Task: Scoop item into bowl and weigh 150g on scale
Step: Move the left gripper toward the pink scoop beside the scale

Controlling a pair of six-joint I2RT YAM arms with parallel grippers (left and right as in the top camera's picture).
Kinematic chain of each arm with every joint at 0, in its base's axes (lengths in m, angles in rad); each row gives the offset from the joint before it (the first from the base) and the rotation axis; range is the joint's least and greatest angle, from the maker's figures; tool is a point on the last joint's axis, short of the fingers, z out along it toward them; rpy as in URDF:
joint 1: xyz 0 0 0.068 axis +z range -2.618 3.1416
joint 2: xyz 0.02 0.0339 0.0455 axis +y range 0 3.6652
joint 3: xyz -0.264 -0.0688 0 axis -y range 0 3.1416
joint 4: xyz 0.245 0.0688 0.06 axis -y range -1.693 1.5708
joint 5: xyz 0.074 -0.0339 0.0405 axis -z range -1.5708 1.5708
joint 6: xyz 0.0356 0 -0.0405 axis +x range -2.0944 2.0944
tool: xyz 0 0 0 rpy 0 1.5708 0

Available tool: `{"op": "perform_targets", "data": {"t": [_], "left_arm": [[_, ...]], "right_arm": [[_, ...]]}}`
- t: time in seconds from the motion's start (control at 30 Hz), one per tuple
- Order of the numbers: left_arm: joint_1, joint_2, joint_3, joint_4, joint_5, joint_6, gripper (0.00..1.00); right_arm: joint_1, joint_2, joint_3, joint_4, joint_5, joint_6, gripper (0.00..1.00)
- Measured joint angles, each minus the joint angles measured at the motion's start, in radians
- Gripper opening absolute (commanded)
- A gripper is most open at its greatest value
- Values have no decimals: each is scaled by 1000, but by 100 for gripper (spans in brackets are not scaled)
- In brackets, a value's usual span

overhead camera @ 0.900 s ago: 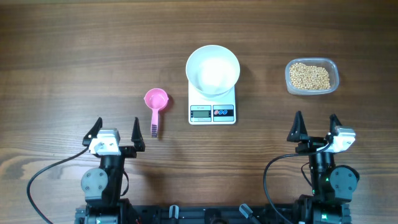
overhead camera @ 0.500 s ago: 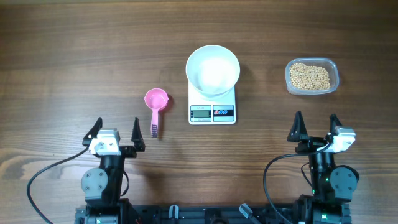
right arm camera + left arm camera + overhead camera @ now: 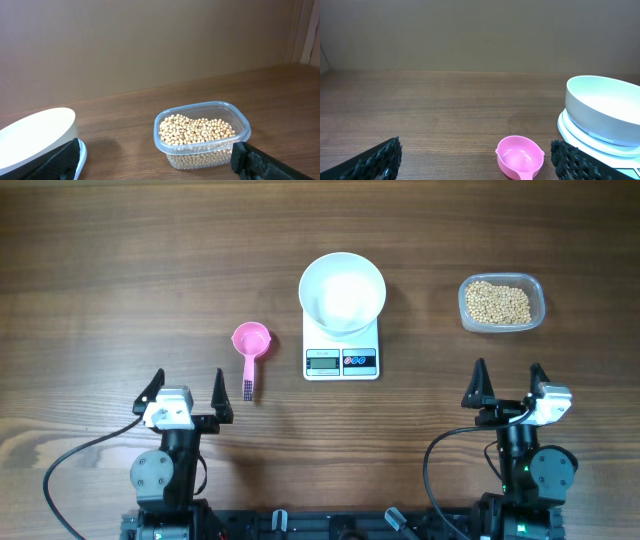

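Observation:
Tan beans [image 3: 499, 302] [image 3: 196, 130] fill a clear plastic container [image 3: 502, 303] [image 3: 202, 135] at the far right. An empty white bowl [image 3: 342, 292] [image 3: 605, 107] [image 3: 35, 137] rests on the white scale [image 3: 341, 352] [image 3: 580, 140] at the table's centre. A pink scoop [image 3: 250, 346] [image 3: 520, 157] lies left of the scale, handle toward me. My left gripper [image 3: 184, 391] [image 3: 475, 162] is open, near the front edge, just left of the scoop. My right gripper [image 3: 509, 387] [image 3: 155, 160] is open and empty, in front of the container.
The arm bases and black cables [image 3: 70, 470] sit along the front edge. A plain wall stands behind the wooden table [image 3: 120, 270].

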Motion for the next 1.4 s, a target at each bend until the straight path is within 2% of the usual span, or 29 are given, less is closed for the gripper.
{"op": "perform_targets", "data": {"t": [1.13,1.3,1.4], "left_arm": [[0,0,-1,15,4,0,100],[0,0,-1,44,98,1,100],[0,0,-6,157,229,2,100]], "right_arm": [[0,0,0,0,0,0,100],[0,0,0,0,0,0,100],[0,0,0,0,0,0,100]]}}
